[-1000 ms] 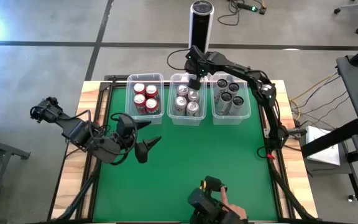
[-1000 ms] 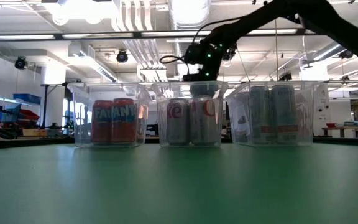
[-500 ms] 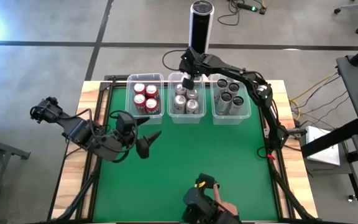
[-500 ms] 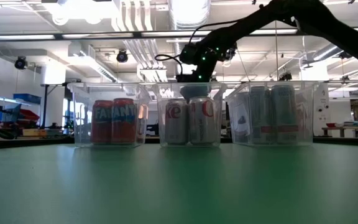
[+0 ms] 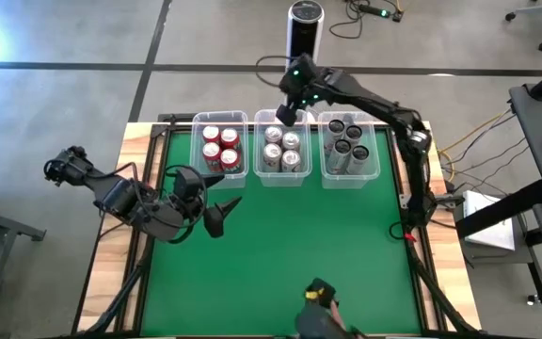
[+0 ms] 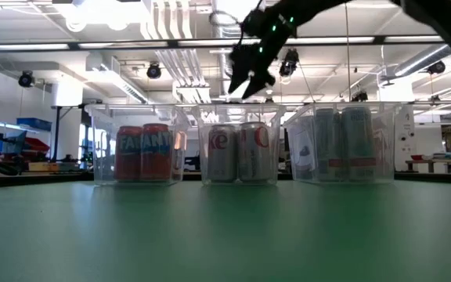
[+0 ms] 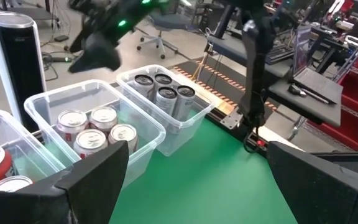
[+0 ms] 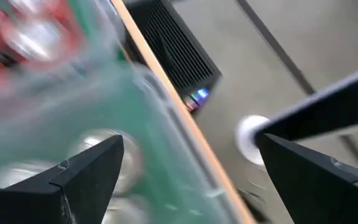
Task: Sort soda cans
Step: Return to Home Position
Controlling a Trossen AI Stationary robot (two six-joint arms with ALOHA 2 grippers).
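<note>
Green counter (image 5: 280,245): soda cans (image 5: 282,151) sorted in tubs (image 5: 350,181) at 12 o'clock. My right fingers (image 5: 287,111) hover released over the middle tub; my left fingers (image 5: 224,202) are released at 9 o'clock. Risk: a low retreat clips the rim, toppling cans.

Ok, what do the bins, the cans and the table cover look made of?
Bins: clear, glossy plastic, it seems; the contents show through their walls. Cans: metal, likely aluminium, with shiny silver or dark tops and printed sides. Table cover: flat green sheet, perhaps felt or rubber mat; can't tell which. Right gripper hangs open above the bins.
</note>
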